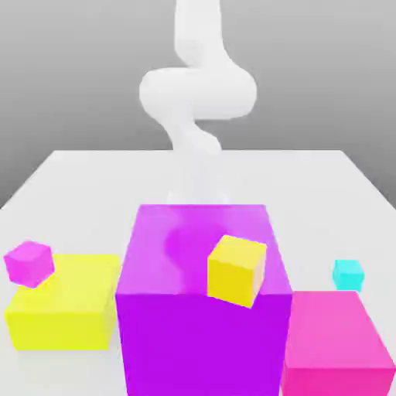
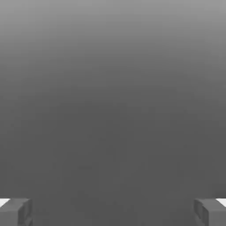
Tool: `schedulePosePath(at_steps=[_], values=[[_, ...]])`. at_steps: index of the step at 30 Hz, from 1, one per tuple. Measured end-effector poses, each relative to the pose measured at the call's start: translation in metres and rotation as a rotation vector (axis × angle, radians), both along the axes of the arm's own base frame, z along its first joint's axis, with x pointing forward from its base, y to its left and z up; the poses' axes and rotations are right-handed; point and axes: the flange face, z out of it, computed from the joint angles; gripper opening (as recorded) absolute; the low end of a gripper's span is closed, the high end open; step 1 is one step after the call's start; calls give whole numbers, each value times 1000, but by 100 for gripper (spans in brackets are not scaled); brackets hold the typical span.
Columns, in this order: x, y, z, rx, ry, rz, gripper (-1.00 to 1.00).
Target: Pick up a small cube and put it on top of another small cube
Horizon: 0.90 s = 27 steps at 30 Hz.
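**Gripper wide open, cyan cube off to the side**

So the gripper (image 2: 113, 212) has its jaws spread wide with nothing between them. The small cube (image 1: 348, 274), the cyan one, sits on the white table (image 1: 325, 182) at the exterior view's right, just behind the big pink block (image 1: 336, 344). The white arm (image 1: 197, 93) hangs behind the big purple block (image 1: 203, 309).
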Motion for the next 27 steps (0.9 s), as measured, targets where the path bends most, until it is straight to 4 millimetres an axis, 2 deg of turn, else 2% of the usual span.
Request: schedulePosePath(at_steps=[3,6,9,12,15,19,23,26,27], values=[[26,39,-53,-38,77,151,0],[40,81,-106,-81,148,296,0],[42,124,-160,-129,214,441,0],[34,165,-215,-183,276,586,0],[16,203,-270,-243,335,731,0],[-22,243,-340,-333,409,923,0],[-74,273,-405,-437,475,1125,0],[-119,286,-451,-525,518,1280,0],[-130,284,-465,-551,535,1317,0]])
